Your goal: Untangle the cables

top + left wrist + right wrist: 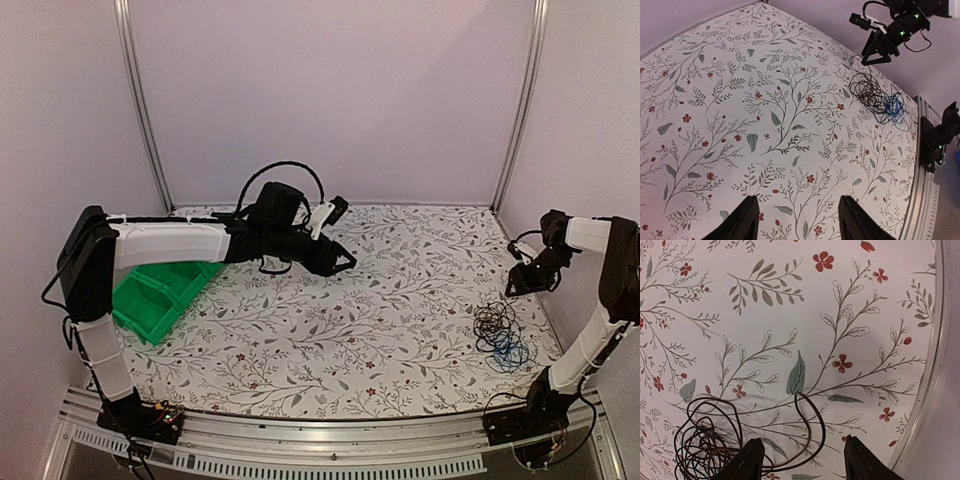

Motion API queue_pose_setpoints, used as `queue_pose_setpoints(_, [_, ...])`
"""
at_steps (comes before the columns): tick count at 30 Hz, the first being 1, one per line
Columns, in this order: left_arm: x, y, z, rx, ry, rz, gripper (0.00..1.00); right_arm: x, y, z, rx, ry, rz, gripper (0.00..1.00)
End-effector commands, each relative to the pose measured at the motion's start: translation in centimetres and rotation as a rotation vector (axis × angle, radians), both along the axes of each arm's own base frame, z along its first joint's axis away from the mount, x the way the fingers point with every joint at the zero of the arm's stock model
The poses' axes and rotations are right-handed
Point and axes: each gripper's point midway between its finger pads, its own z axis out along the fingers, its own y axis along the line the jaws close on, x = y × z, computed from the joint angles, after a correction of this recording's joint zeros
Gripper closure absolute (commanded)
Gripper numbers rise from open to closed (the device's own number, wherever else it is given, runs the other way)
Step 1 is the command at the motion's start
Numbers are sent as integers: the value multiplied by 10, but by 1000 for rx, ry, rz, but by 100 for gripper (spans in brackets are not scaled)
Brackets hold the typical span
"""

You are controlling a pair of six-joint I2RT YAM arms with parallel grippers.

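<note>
At the left edge of the top view a green bin [158, 295] sits on the flower-printed surface [400, 330], partly under the left arm, which reaches across to the middle of the frame. The left hand [338, 258] hangs there over bare cloth, its fingers [746, 220] spread with nothing between them.

In the lower right of the frame lie the cables [498, 330]. They form a bundle of dark loops, with the blue cable [510, 352] tangled into its lower side, close to the surface's right edge. The right arm's white link rises just right of the bundle.

Above the bundle in the frame hovers the right hand [522, 272], half open and gripping nothing. In its wrist view the dark loops fill the lower left. One large loop curves toward the gap between its fingers [752, 462]; whether it touches them cannot be told.
</note>
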Motion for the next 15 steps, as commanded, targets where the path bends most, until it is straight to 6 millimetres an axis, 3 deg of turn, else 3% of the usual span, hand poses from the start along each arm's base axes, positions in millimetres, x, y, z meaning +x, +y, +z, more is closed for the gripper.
queue_pose_setpoints(1, [-8, -4, 4, -16, 19, -23, 46, -12, 2, -19, 50, 88, -47, 44])
queue_pose_setpoints(3, [-7, -4, 4, -12, 20, -18, 46, -13, 4, -24, 78, 107, -61, 52])
queue_pose_setpoints(7, [-7, -2, 1, -2, 19, -11, 46, -6, 19, -16, 183, 102, -46, 83])
queue_pose_setpoints(10, [-6, -1, -1, 3, 16, -6, 47, 8, 32, 10, 249, 44, -11, 96])
queue_pose_setpoints(15, [-3, -1, 1, -7, -1, 4, 47, 27, 88, 71, 308, -76, 226, 100])
